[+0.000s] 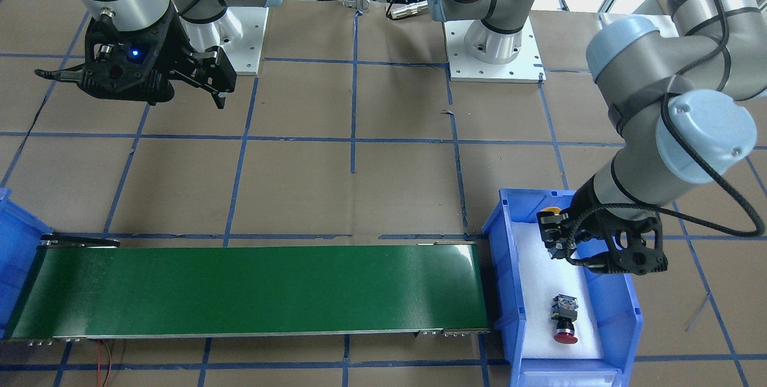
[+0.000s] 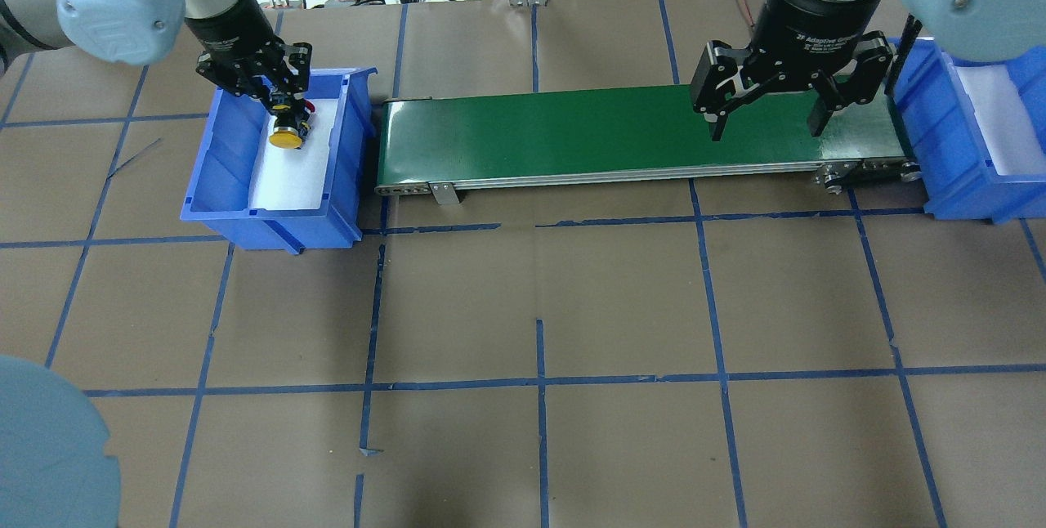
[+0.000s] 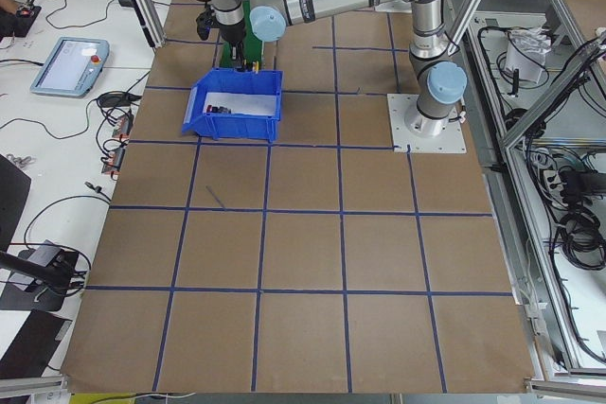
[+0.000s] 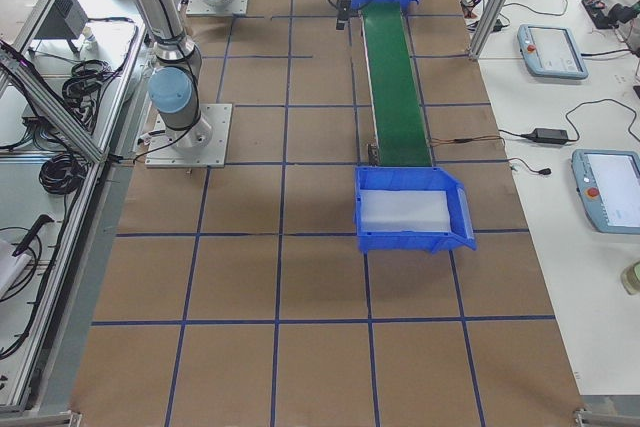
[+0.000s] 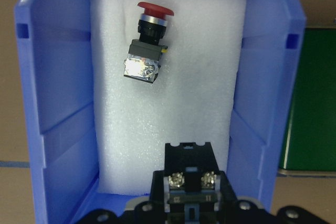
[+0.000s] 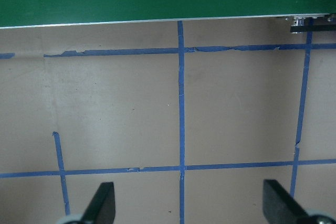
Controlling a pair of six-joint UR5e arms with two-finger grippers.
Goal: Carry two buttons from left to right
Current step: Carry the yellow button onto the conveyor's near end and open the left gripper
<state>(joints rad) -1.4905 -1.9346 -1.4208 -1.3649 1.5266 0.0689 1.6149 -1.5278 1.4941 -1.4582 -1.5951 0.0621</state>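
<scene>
Two push-button switches are present, both inside the left blue plastic bin (image 2: 214, 176).

1. The yellow mushroom-cap button on a grey-black block (image 2: 286, 136) is clamped at its block between the fingers of the left gripper (image 2: 286, 113), over the bin's white foam liner (image 5: 199, 93).
2. The red-cap button on a grey-black block (image 5: 148, 40) lies on its side on the foam, apart from the gripper.

The right gripper (image 2: 766, 133) holds nothing. Its fingers are spread wide, near the right end of the single green conveyor belt (image 2: 572, 132). Its body carries white lettering that reads "2F Adaptive"; the rest is unclear.

A second blue plastic bin (image 4: 410, 240), also foam-lined, stands at the belt's right end.

The left wrist view shows the whole red-cap button. The overhead view shows only a sliver of red behind the gripper. The front-facing view shows only an edge of the yellow cap.
</scene>
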